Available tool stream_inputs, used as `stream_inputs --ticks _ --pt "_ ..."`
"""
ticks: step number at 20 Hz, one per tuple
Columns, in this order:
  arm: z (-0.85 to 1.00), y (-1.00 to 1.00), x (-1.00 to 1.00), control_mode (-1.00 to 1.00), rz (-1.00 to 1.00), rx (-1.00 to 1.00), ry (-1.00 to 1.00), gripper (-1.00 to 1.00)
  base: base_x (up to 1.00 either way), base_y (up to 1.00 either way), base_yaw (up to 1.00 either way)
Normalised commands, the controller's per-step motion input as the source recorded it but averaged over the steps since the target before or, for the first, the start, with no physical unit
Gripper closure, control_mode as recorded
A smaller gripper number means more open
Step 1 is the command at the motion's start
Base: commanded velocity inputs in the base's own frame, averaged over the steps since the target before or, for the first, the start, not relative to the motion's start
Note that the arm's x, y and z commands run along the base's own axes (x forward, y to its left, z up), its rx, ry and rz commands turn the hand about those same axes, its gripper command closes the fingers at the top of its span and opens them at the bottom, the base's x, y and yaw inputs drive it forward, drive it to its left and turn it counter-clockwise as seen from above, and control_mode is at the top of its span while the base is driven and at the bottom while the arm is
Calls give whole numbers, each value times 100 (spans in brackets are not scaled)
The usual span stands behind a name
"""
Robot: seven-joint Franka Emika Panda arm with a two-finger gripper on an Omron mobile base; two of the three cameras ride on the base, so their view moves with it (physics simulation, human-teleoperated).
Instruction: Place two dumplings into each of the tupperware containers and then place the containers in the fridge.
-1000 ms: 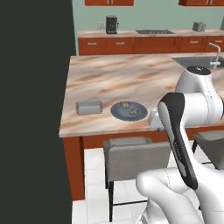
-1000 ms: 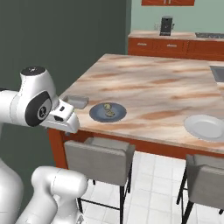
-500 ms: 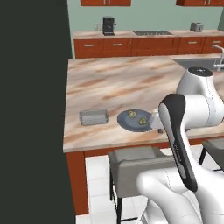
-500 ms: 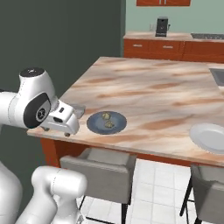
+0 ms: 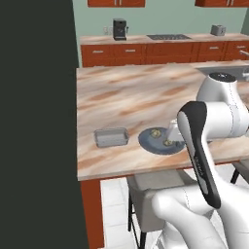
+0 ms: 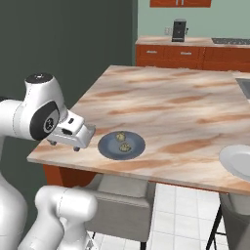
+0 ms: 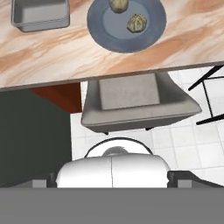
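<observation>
Two dumplings [image 7: 136, 22] [image 7: 118, 4] lie on a round blue-grey plate [image 7: 109, 30] near the island's front edge. They show again as dumplings [image 5: 155, 132] [image 5: 168, 142] on the plate [image 5: 148, 143], and on the plate [image 6: 110, 149] as dumplings [image 6: 120, 136] [image 6: 126, 146]. Beside the plate sits one tupperware container [image 5: 112, 137], a shallow grey tray [image 7: 40, 15] with nothing in it. My gripper [image 6: 65, 145] hovers short of the counter's front edge, pointing down, open and holding nothing, apart from plate and tray. The fridge is out of view.
A grey stool [image 7: 138, 103] stands under the island's front edge, ahead of my hand. A white plate [image 6: 237, 161] lies at the counter's right. A tall dark wall [image 5: 34, 121] runs along the island's left side. A coffee machine [image 5: 119, 29] stands on the far counter.
The whole picture has shifted as the base drove; the island, tray and plate now look nearer. The arm keeps its pose and the gripper stays open.
</observation>
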Motion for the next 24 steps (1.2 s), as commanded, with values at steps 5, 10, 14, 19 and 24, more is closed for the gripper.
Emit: stream_inputs --ticks 5,10,14,19,24 --pt "0 0 0 100 0 0 0 -100 13 25 0" --pt "0 0 0 100 0 0 0 -100 0 0 0" --pt "0 0 10 -100 0 0 0 -100 0 0 0" --pt "-22 -37 96 -100 0 2 1 -100 0 0 0" --pt "-42 -36 91 -100 0 0 0 -100 0 0 0"
